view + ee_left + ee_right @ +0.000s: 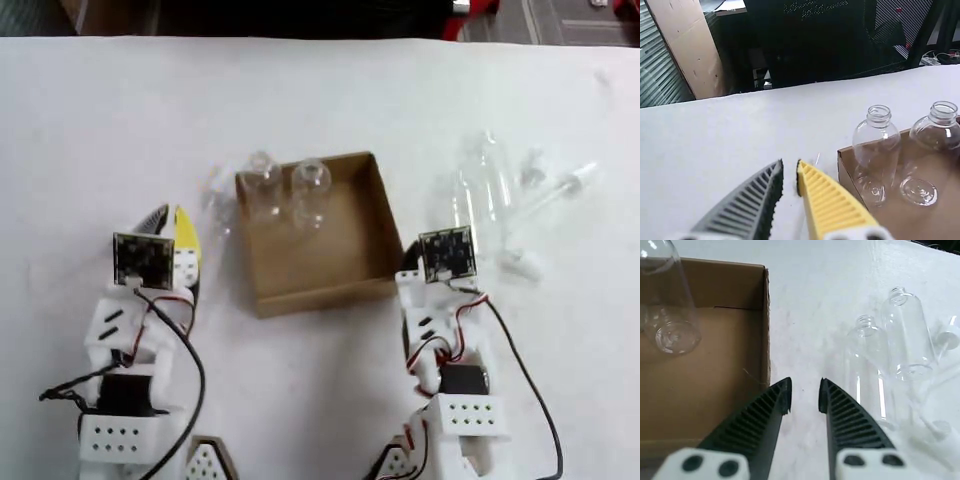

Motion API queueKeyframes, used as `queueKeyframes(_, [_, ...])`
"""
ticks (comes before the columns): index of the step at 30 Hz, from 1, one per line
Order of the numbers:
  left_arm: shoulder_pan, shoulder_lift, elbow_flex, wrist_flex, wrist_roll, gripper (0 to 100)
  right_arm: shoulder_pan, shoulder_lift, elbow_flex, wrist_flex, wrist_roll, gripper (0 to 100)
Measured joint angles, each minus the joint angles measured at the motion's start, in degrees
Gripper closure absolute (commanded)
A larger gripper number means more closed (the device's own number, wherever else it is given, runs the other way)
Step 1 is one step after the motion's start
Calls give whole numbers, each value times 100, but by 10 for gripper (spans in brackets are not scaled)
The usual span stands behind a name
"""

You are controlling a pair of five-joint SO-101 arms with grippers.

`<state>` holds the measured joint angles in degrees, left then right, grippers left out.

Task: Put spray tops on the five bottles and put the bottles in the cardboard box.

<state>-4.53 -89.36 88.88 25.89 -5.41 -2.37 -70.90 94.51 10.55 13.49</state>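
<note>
2 clear uncapped bottles (311,192) stand in the cardboard box (330,270); 2 more bottles (907,335) lie beside spray tops (565,185).

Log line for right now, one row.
cardboard box: two topless bottles upright inside | table: loose bottles, spray tops | left gripper: narrowly open, empty | right gripper: open, empty

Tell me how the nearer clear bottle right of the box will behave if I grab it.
Likely very light: the bottle looks empty and thin-walled. It seems to lie on its side, so a push could roll it into its neighbour. The smooth clear wall may slip between the right arm's fingers.
</note>
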Motion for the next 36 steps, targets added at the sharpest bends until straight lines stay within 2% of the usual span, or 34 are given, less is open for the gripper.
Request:
queueKeyframes(11, [79,0,-70,167,0,950,-18,0,-185,193,0,916])
queueKeyframes(14, [114,0,-176,431,0,950,-123,0,-651,870,0,916])
queueKeyframes(18, [123,0,-185,457,0,950,-738,0,-1125,1697,35,918])
queueKeyframes(24, [123,0,-185,457,0,950,-1618,0,-2048,2611,809,918])
queueKeyframes(32, [123,9,-185,457,0,950,-1705,62,-3675,3938,844,918])
queueKeyframes(36, [149,431,-563,457,0,950,-1732,598,-4448,4501,853,918])
